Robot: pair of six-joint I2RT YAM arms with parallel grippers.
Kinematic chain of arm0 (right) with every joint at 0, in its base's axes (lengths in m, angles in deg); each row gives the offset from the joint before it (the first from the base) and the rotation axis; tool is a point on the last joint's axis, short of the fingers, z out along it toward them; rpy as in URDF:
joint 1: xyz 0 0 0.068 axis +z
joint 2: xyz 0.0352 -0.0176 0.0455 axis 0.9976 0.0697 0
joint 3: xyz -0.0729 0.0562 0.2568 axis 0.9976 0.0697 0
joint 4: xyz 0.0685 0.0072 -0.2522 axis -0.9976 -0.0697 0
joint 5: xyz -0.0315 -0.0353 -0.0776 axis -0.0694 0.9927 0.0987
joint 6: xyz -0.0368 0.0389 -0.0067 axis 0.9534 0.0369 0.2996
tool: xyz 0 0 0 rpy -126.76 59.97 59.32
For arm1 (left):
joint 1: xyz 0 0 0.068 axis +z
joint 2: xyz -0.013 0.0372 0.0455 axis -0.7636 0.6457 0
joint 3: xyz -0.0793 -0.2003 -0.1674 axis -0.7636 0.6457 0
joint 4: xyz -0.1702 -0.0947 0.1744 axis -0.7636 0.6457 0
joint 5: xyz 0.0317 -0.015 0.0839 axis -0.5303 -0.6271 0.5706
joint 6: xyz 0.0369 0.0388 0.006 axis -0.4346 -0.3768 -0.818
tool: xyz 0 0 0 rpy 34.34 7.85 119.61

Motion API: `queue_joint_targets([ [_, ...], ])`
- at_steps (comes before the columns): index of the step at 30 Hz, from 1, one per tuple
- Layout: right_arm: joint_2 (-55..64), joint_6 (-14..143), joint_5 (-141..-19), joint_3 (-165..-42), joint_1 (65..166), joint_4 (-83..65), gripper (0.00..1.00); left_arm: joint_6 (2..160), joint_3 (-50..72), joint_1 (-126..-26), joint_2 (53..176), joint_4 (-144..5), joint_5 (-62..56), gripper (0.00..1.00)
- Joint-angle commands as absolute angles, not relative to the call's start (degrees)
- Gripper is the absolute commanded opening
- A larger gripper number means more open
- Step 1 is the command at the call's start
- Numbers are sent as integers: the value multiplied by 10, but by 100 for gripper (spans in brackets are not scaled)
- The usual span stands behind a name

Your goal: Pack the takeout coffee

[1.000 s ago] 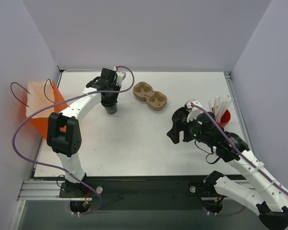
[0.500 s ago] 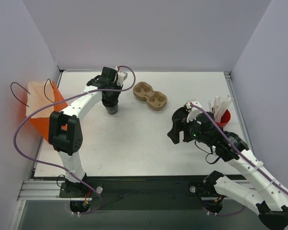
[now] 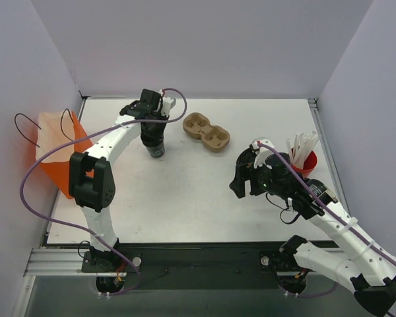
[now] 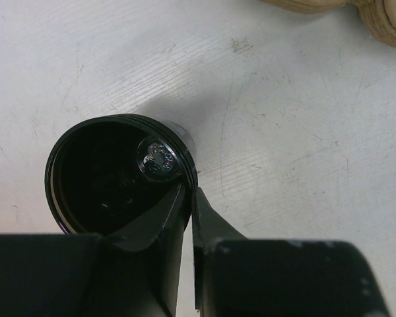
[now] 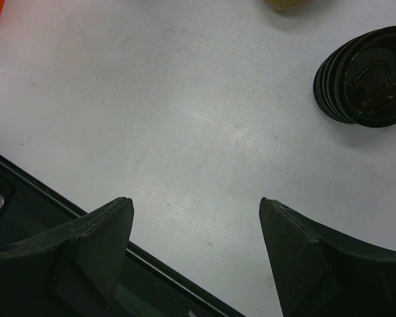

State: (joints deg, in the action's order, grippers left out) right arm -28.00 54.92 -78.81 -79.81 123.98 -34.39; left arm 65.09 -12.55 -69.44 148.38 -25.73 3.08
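Note:
A small black paper cup [image 3: 156,149] with no lid stands at the back left of the table. In the left wrist view I look down into its open mouth [image 4: 105,178]. My left gripper [image 3: 153,134] is shut on its rim, one finger inside and one outside [image 4: 190,191]. My right gripper [image 3: 241,179] is open and empty above the table at the right [image 5: 195,201]. A stack of loose black lids [image 5: 366,76] lies just ahead of it. A cup with a lid shows in no view. The orange bag [image 3: 56,148] stands at the left edge.
A brown cardboard cup carrier [image 3: 206,131] lies right of the cup; its edge shows in the left wrist view [image 4: 376,13]. A red cup of white sticks [image 3: 305,155] stands at the right edge. The table's near edge [image 5: 53,195] runs under the right gripper.
My left gripper has shifted slightly to the right with the cup in it. The right arm has barely moved.

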Motion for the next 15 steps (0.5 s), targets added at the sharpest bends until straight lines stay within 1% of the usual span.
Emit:
queue_joint_targets([
  [1,-269,558,-778,-826,1245,-353,79,652,-164,-691,1496,-243,21,20],
  [2,-269,557,-780,-827,1246,-352,79,651,-165,-692,1496,-242,17,7],
  [3,-269,557,-780,-827,1246,-352,79,650,-167,-692,1495,-240,17,0],
  [9,-276,560,-780,-817,1245,-354,79,650,-185,-695,1495,-224,32,0],
  [10,-277,560,-780,-816,1245,-353,79,650,-190,-696,1495,-219,39,9],
  [11,-279,561,-779,-814,1246,-353,79,647,-192,-696,1495,-218,39,11],
  [12,-279,561,-778,-813,1245,-353,79,645,-192,-697,1496,-215,41,2],
  [13,-281,561,-778,-813,1245,-354,79,647,-196,-698,1496,-213,46,0],
  [15,-283,560,-778,-814,1245,-354,79,648,-196,-700,1496,-214,46,0],
])
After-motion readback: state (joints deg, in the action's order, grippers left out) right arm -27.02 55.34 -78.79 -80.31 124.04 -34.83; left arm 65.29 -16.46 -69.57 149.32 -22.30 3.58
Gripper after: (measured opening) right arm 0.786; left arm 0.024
